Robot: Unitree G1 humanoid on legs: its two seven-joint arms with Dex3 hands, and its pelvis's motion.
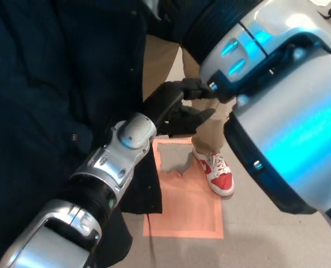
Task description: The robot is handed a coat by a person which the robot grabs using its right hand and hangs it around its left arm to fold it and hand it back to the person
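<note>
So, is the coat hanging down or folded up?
Hanging: the dark coat drapes loose beside the left arm, its hem dangling above the floor.

The coat [42, 84] lies on both sides of the left arm [118, 148].

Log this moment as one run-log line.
coat: hanging beside left arm; left hand: past coat edge; right arm: extends toward coat; person's leg: behind left hand
</note>
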